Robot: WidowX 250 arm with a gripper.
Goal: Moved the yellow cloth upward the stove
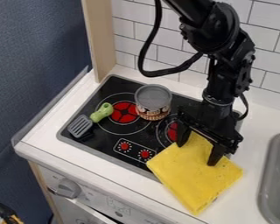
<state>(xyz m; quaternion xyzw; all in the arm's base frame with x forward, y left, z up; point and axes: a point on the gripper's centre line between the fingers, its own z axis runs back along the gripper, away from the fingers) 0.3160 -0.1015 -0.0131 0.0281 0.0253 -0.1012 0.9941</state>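
Observation:
The black gripper hangs down at the right part of the stove, its two fingers spread apart. Below and between them lies the yellow cloth, folded into a thick square. The cloth's upper part overlaps the lower right corner of the black stove, and its rest lies on the white counter. Both fingertips are over the cloth's upper part; whether they touch it I cannot tell. The arm covers the stove's right side.
A can stands upright near the stove's back middle. To its left lies a spatula with a green handle and a grey blade. A grey sink is at the right edge, and a tiled wall rises behind the counter.

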